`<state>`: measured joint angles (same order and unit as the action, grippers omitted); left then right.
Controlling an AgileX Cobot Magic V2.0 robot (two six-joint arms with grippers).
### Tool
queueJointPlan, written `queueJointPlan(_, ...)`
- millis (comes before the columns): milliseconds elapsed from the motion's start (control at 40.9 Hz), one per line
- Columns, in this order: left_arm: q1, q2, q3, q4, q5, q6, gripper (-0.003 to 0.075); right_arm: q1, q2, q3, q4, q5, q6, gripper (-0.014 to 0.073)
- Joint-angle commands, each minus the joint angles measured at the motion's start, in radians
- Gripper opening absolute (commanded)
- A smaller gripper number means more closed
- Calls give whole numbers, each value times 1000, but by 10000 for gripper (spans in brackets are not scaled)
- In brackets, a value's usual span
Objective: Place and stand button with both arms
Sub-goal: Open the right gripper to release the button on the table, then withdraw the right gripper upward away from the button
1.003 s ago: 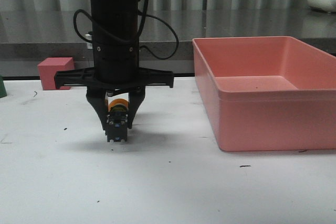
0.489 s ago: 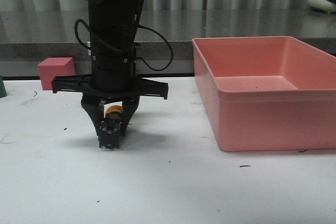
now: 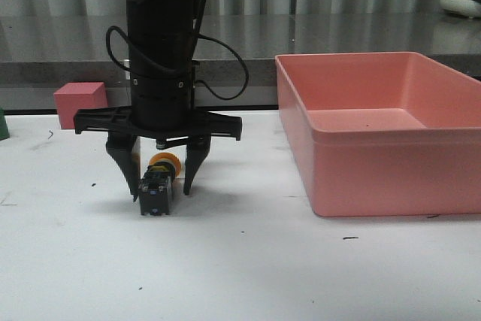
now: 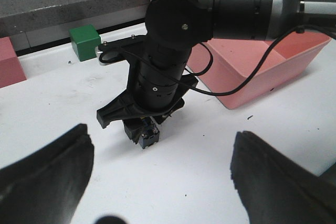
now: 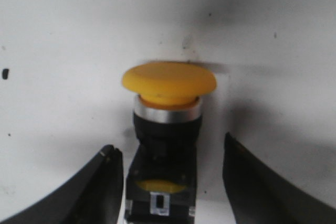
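- Two right gripper (image 3: 158,180) jaws stand apart, flanking the button (image 3: 155,188), which lies on the worktop (image 3: 248,261) left of the pink bin (image 3: 391,163).
- Left gripper (image 4: 157,177) jaws spread wide, holding nothing.

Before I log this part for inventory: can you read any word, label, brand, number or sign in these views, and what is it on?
No readable text in any view.
The button: no legend on its yellow cap; the small marking on its block base is too blurred to read.
The pink bin, pink cube and green cube: plain faces.
The right gripper: no label visible.
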<state>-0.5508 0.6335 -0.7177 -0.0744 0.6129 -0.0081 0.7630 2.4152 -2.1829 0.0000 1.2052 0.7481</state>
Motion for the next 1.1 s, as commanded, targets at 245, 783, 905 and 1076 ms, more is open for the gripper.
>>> queueJointPlan(245, -7, 5, -36, -11, -71, -3, 526, -1, -310, -31, -71, 102, -380, 449)
queueJointPlan(783, -7, 5, -36, -11, -71, -3, 526, -1, -758, 190, -64, 93, -754, 449)
queueJointPlan(905, -7, 5, -36, -11, -71, -3, 526, -1, -864, 299, -62, 56, -755, 449)
queueJointPlan(1076, -7, 5, -36, -11, -71, -3, 526, -1, -1024, 478, -62, -16, -756, 449)
